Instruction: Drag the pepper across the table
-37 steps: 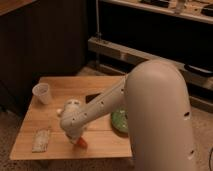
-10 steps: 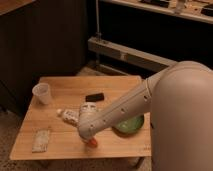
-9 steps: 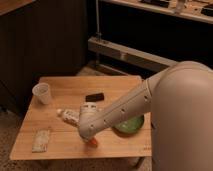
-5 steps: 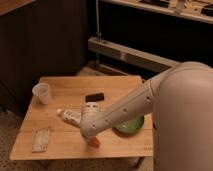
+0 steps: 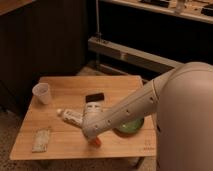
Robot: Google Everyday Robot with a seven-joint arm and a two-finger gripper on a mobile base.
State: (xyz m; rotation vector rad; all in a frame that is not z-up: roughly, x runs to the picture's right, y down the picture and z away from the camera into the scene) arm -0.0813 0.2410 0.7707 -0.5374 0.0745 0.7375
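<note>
The pepper (image 5: pixel 94 142) is a small orange-red tapered thing on the wooden table (image 5: pixel 60 145), near its front edge, mostly hidden under my arm. My gripper (image 5: pixel 91 136) is at the end of the large white arm that reaches in from the right; it is down right at the pepper, and the arm's end covers its fingers.
A clear plastic cup (image 5: pixel 42 93) stands at the table's left. A white labelled packet (image 5: pixel 41 140) lies at the front left. A white tube-like item (image 5: pixel 72 117) and a black flat object (image 5: pixel 94 97) lie mid-table. A green bowl (image 5: pixel 131 126) sits partly behind my arm.
Over the frames the arm has swung rightward along the front edge, and the pepper has moved right with it; in the last second little has shifted.
</note>
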